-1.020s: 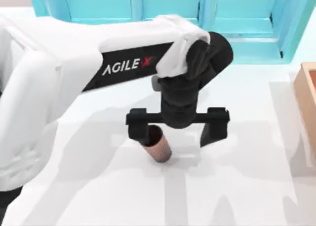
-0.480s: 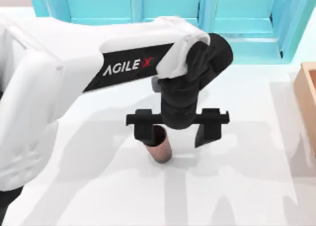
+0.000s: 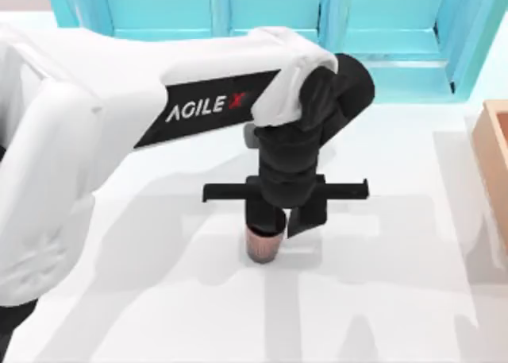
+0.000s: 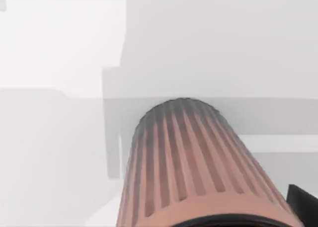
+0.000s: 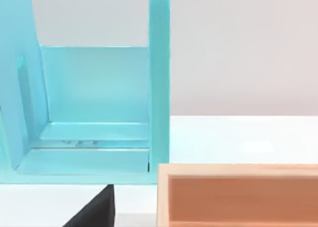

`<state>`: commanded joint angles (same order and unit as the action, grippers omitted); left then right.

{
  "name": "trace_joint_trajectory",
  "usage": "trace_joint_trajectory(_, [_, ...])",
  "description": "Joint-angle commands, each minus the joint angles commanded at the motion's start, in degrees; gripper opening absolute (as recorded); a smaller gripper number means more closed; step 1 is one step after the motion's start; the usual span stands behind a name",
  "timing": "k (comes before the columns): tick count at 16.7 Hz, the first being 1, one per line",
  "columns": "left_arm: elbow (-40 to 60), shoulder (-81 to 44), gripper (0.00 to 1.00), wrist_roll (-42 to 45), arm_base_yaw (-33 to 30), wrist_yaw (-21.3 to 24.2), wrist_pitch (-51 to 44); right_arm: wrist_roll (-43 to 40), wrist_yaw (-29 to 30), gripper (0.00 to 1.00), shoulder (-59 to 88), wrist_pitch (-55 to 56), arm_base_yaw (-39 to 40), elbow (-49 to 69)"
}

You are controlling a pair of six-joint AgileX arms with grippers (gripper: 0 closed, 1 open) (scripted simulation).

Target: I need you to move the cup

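my left gripper [image 3: 274, 218] stands over the middle of the white table [image 3: 381, 299], fingers drawn in and clenched on the cup [image 3: 263, 244], which sits upright on the tabletop directly beneath it. in the left wrist view the cup's [image 4: 198, 172] ribbed reddish-brown wall rises close to the camera. a turquoise shelf unit [image 3: 262, 9] lines the far edge; a wooden box [image 3: 494, 152] sits at the table's right.

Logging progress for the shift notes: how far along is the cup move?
Done: the left gripper has reached the cup near the table's middle. In hand: its fingers are shut on the cup, which stands upright on the table. Left: lifting, carrying and setting it down.
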<state>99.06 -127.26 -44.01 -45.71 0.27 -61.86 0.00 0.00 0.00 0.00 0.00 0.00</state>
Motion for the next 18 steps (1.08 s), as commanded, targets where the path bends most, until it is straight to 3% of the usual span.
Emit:
trace_joint_trajectory(11, [-0.4,0.6,0.0,0.8,0.8,0.1,-0.1,0.0,0.0,1.0,0.0,0.0,0.0,0.0])
trace_joint_trajectory(14, [-3.3,4.3,0.0,6.4,6.4,0.6,-0.7,0.0,0.0,1.0,0.0,0.0,0.0,0.0])
trace_joint_trajectory(18, [-10.7,12.9,0.0,20.6,20.8,1.7,-2.1,0.0,0.0,1.0,0.0,0.0,0.0,0.0])
